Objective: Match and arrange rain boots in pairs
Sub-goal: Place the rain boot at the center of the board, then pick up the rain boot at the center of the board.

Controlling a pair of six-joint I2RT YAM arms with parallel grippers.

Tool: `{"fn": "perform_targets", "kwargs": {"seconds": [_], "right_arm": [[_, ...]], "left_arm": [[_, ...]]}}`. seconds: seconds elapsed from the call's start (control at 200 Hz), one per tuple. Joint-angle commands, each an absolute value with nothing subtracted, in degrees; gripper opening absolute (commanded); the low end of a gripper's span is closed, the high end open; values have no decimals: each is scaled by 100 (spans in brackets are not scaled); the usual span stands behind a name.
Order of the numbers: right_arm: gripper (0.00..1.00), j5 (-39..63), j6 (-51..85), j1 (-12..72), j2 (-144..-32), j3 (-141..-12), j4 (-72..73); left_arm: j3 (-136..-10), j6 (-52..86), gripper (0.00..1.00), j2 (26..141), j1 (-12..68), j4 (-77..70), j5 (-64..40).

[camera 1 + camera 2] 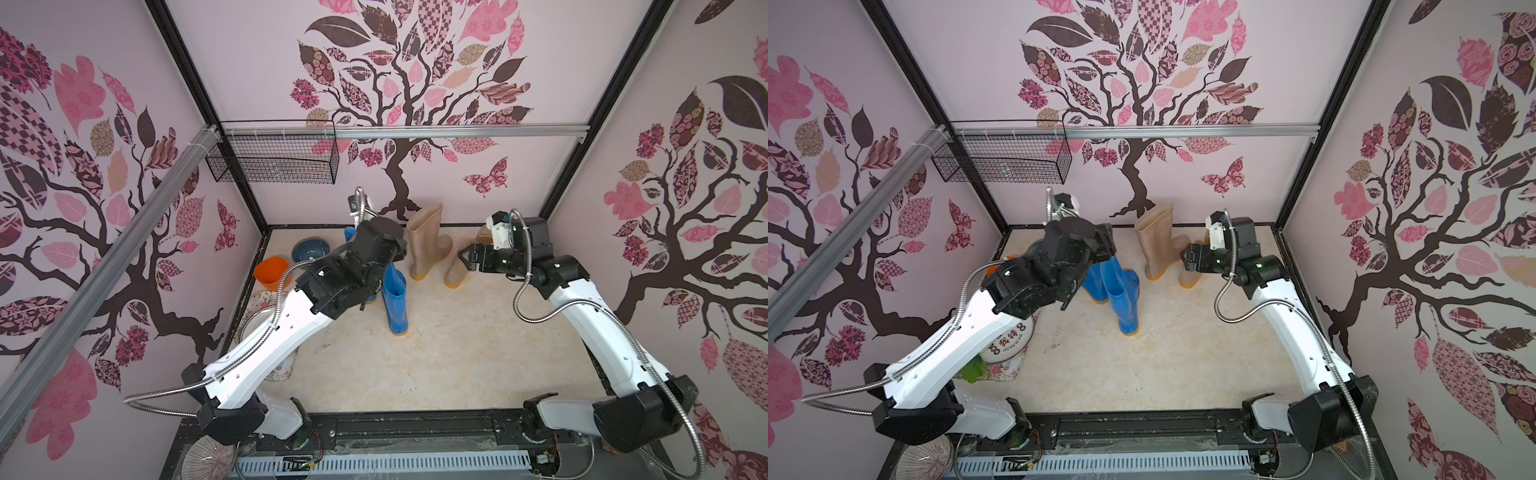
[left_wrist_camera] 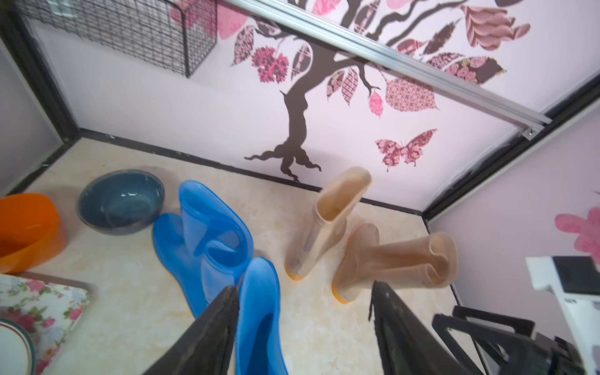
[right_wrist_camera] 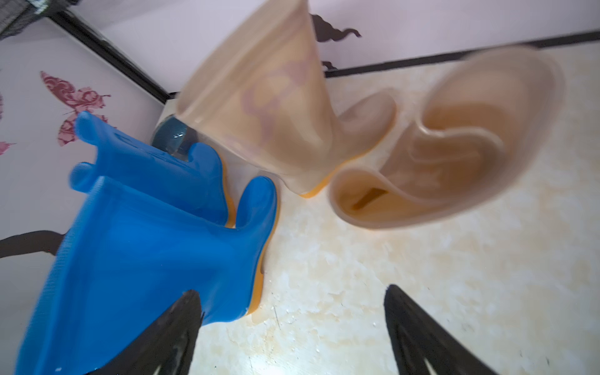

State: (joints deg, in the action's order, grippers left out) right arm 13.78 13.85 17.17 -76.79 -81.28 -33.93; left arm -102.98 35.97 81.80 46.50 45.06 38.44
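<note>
Table (image 1: 436, 365) front half is free for you, except at the left. Blue rain boots (image 1: 1124, 301) stand mid-left, tan rain boots (image 1: 1156, 245) near back wall (image 1: 291, 199). Left tool (image 2: 304, 287) and right tool (image 3: 290, 290) are both spread, gripping nothing.

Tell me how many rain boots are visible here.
4: one blue boot centrally, second blue boot just behind it, tall beige boot near the back wall, second beige boot beside it. None seems hidden.

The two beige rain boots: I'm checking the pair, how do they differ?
The inner beige boot has a straight shaft and open mouth; the outer beige boot has its mouth buckled inward. The inner one stands next to the blue boots; the outer one sits by the right gripper. Both are translucent, standing on orange-yellow soles.
</note>
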Motion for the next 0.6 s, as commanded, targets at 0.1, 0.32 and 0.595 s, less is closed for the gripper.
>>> {"fn": "perform_targets", "kwargs": {"seconds": [0.1, 0.32, 0.595], "right_arm": [[97, 1272, 736, 2521, -8792, -9837, -3611], [100, 757, -23, 3471, -10690, -12384, -4749], [100, 824, 103, 3728, -11631, -13532, -5126]], "left_arm": [[-10539, 3047, 70, 7901, 3102, 4916, 2406], [-10541, 3395, 76, 7980, 1488, 5554, 1013], [-9966, 3657, 82, 8025, 853, 5524, 417]]}}
